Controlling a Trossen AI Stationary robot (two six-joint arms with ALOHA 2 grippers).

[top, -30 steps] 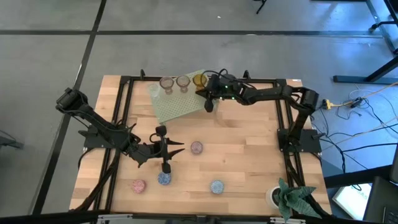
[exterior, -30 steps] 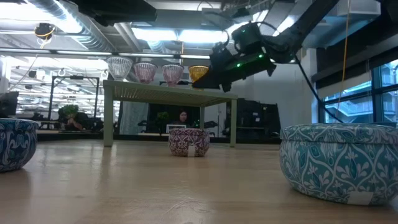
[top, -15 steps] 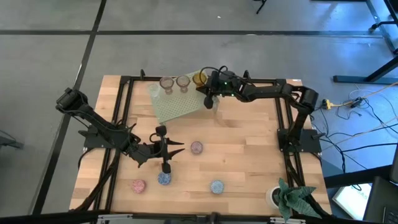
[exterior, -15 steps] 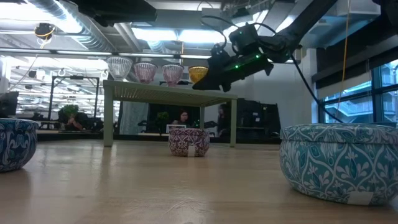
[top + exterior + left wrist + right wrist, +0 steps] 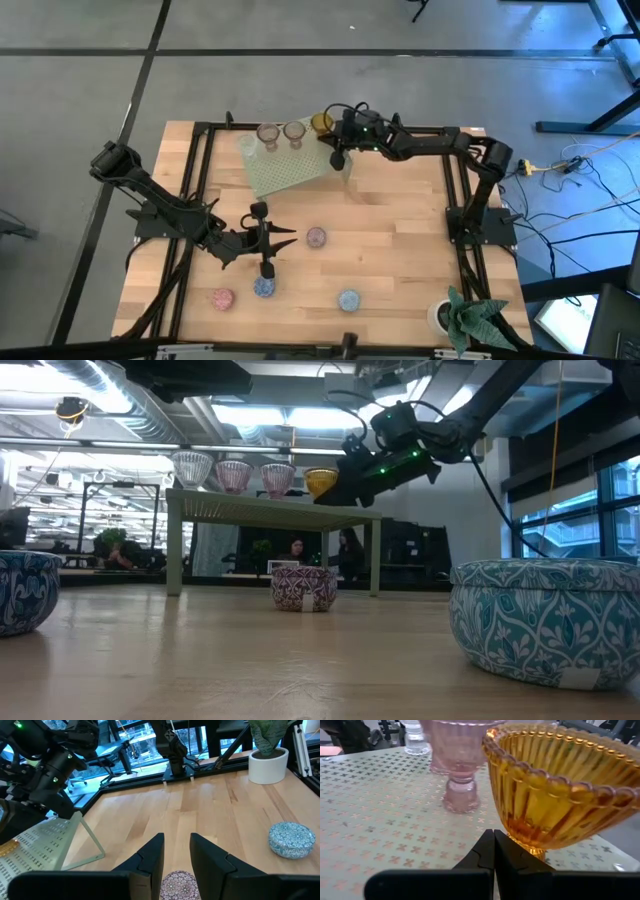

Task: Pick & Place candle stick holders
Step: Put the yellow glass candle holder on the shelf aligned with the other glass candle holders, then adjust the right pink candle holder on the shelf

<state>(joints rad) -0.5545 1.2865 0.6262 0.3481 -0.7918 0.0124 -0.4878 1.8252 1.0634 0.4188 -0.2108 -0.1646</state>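
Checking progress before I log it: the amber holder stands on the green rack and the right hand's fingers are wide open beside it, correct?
Not quite. The amber holder does stand on the green rack, but the right hand is shut, its two fingers pressed together next to the holder's base. The right wrist view shows this.

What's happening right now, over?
Right tool shut, empty, beside amber ribbed glass cup on pale green perforated rack. Left tool waiting mid-table. Nothing blocking.
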